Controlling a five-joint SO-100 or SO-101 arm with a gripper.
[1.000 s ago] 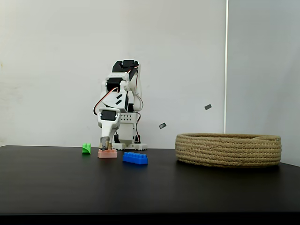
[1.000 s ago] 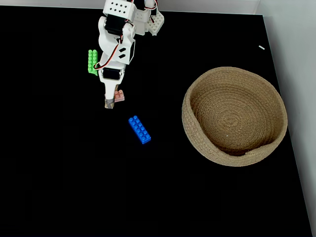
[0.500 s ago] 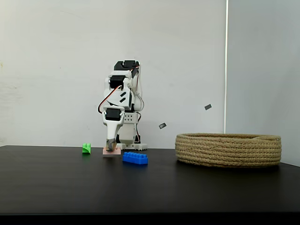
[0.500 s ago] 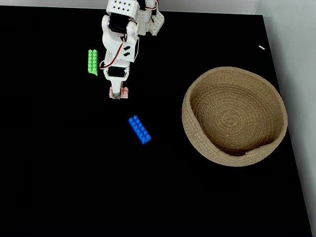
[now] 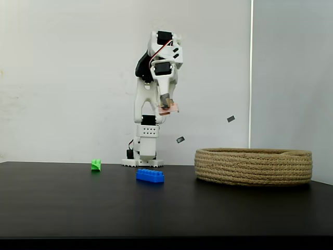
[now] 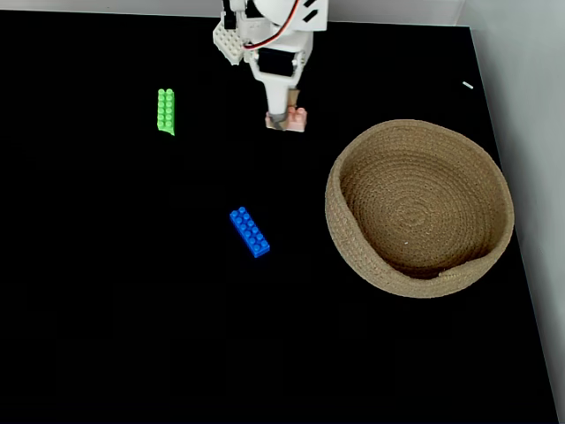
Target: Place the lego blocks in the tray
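Aloft, a pale pink brick (image 5: 169, 109).

arm base (image 6: 231, 35): cut by top edge | pink brick (image 6: 289, 120): part-hidden by fingers (image 6: 279, 113)

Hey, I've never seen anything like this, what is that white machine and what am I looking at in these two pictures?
The white machine is a small robot arm bolted to a black table. One fixed view looks at it from the side at table height; another fixed view looks straight down from above. At the arm's end is a two-finger tool, which is raised well above the table and shut on a pale pink lego brick, seen from above too. Two more bricks lie on the table: a green one off to the left in the view from above, and a blue one nearer the middle. To the right sits a wide, shallow rope basket, the tray, with no bricks in it yet.
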